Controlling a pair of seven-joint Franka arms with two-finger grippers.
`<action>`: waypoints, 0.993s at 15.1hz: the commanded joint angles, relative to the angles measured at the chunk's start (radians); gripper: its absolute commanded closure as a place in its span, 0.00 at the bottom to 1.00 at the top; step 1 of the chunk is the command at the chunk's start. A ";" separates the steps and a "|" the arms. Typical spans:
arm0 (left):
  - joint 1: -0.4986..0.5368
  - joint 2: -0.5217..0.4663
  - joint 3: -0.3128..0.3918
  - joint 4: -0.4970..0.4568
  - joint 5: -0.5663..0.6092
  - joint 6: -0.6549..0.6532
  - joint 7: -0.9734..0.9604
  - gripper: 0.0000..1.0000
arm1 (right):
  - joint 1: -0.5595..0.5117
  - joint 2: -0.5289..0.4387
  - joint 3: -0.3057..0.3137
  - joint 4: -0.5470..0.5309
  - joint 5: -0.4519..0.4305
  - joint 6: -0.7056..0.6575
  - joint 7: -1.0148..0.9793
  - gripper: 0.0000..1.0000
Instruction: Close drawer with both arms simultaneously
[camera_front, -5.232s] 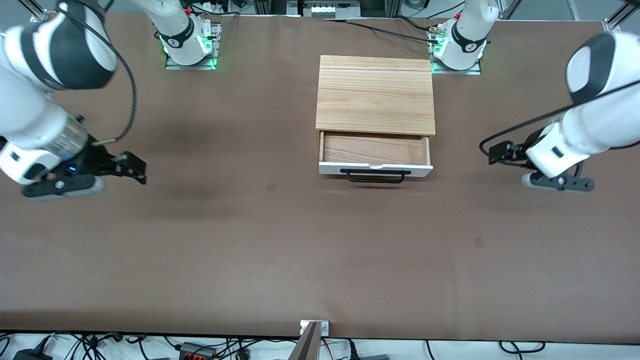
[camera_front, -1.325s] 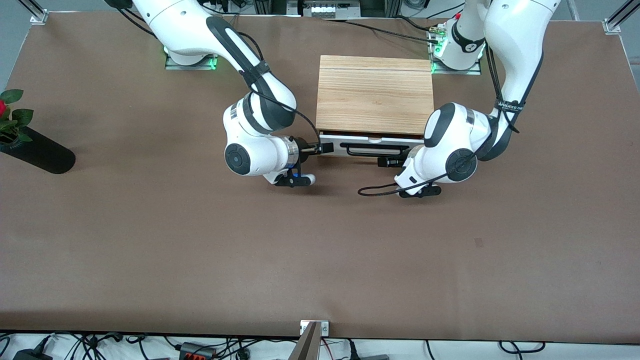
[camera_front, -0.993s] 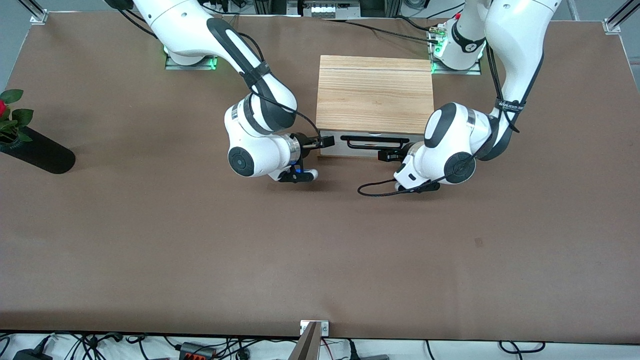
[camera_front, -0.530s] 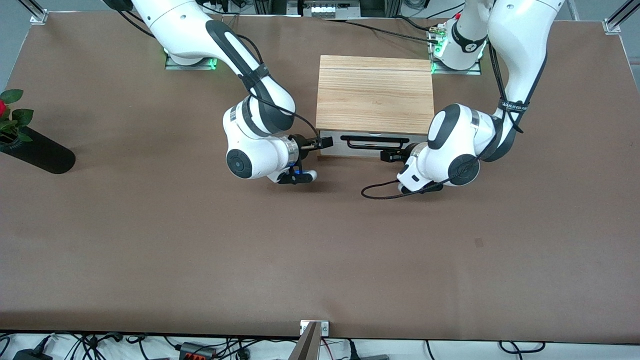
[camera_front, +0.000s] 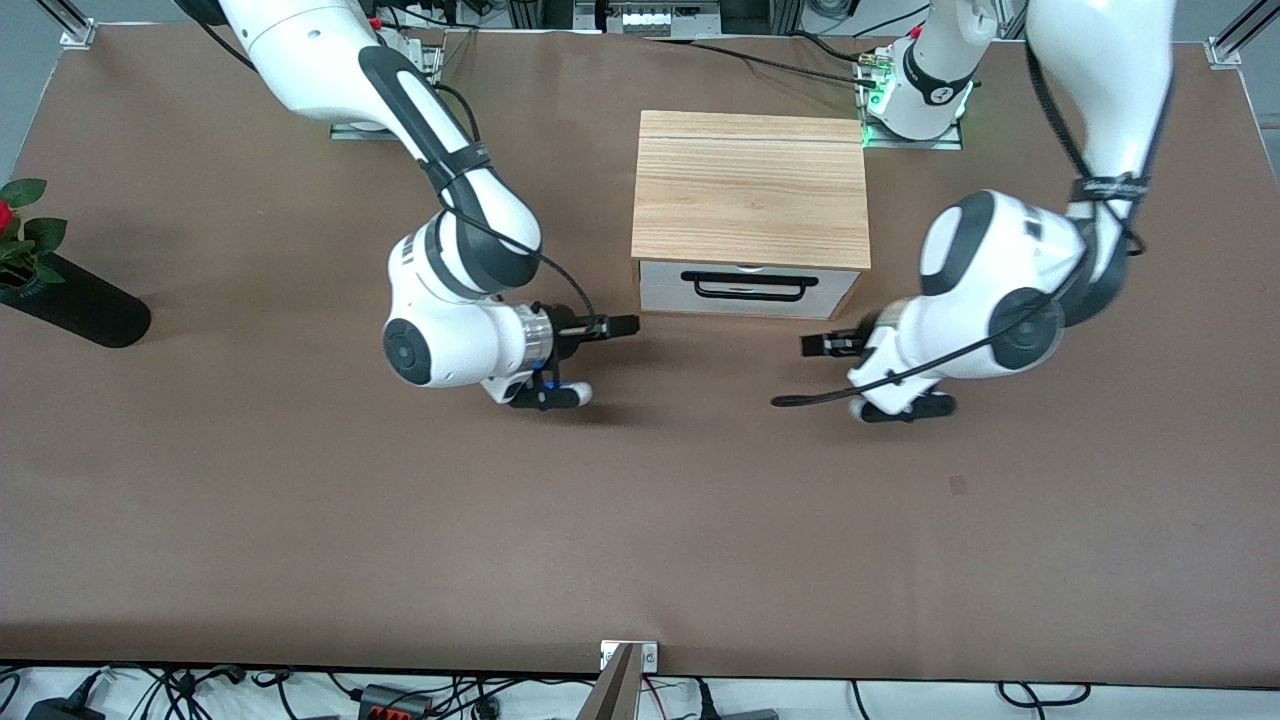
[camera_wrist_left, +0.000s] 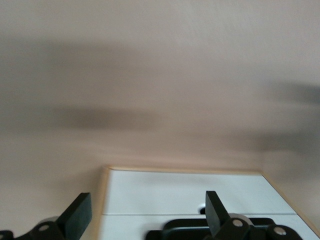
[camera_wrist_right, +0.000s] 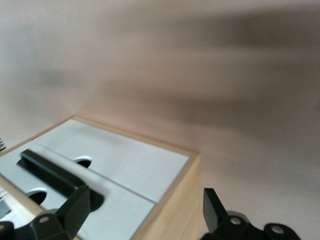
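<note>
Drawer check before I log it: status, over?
Drawer shut flush in box. Left gripper and right gripper open, clear of it. Nothing in the way.

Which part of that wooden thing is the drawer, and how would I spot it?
Find the oak-grain box standing on the brown table between the two robot bases. The drawer is the white panel on the box's side facing the front camera, pushed in flush. Its black bar handle sets it apart from the plain wooden top.
</note>
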 joint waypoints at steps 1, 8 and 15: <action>0.025 0.000 0.003 0.125 0.149 -0.131 0.044 0.00 | -0.002 -0.001 -0.054 0.066 -0.066 -0.064 -0.010 0.00; 0.071 -0.113 0.067 0.187 0.234 -0.368 0.292 0.00 | -0.005 -0.004 -0.342 0.288 -0.115 -0.351 -0.013 0.00; 0.119 -0.474 0.155 -0.241 0.150 -0.051 0.324 0.00 | -0.047 -0.117 -0.587 0.344 -0.121 -0.470 -0.088 0.00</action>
